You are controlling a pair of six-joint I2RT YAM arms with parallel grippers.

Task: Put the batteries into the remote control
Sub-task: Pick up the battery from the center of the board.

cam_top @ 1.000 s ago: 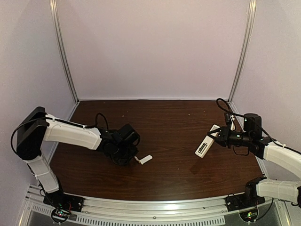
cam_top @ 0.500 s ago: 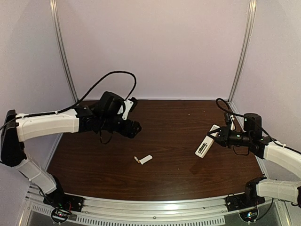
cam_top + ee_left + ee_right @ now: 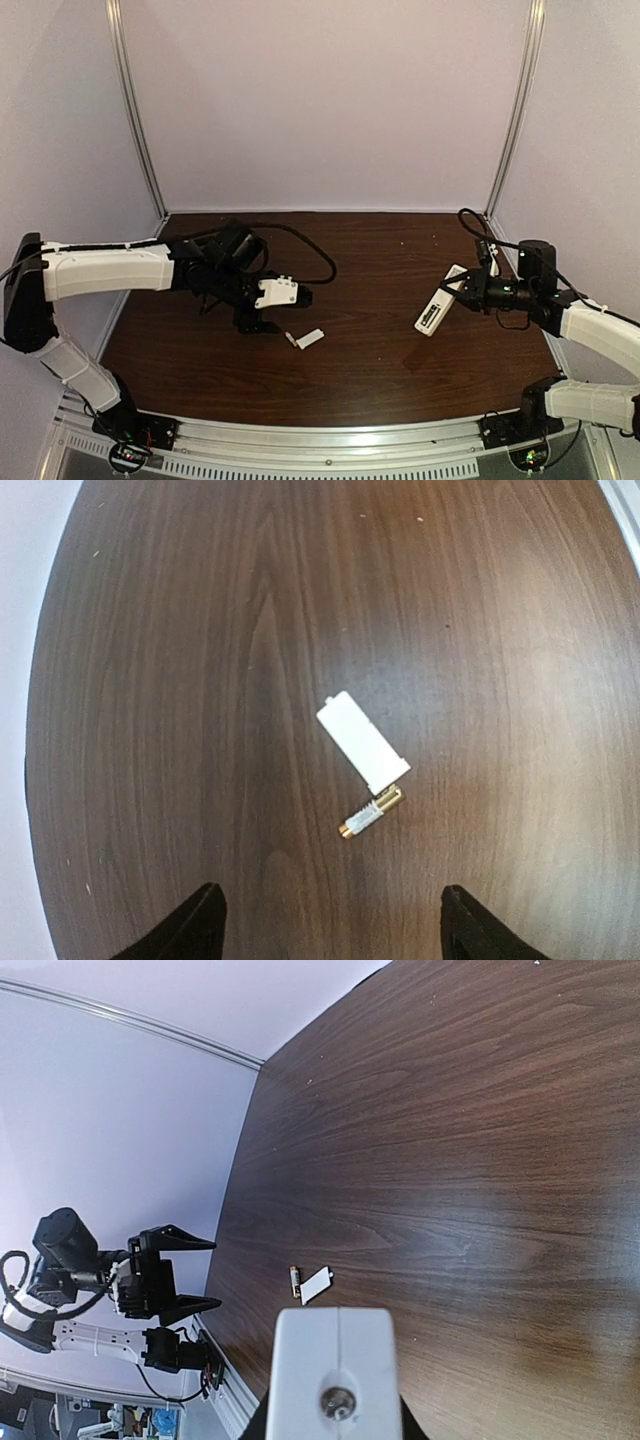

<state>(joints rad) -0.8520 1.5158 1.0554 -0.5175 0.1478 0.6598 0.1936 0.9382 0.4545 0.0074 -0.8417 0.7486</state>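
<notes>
One gold battery (image 3: 370, 814) lies on the table, touching the end of a small flat white cover piece (image 3: 362, 742); both also show in the top view, battery (image 3: 291, 340) and cover (image 3: 311, 338). My left gripper (image 3: 330, 930) hovers above and just short of them, its jaws wide open with nothing between them. The white remote control (image 3: 439, 300) is off the table at the right, tilted, with my right gripper (image 3: 470, 291) shut on its far end. In the right wrist view the remote's end face (image 3: 338, 1370) fills the foreground and hides the fingers.
The dark wooden table (image 3: 370, 260) is boxed in by pale walls at the back and both sides, with metal posts in the corners. A black cable (image 3: 310, 250) loops over the table behind the left arm. A metal rail (image 3: 330, 440) runs along the near edge.
The left arm lifted off the cover and battery, swung up and back, then came forward again, still raised, just left of them, jaws wider open. The right arm and remote stayed still.
</notes>
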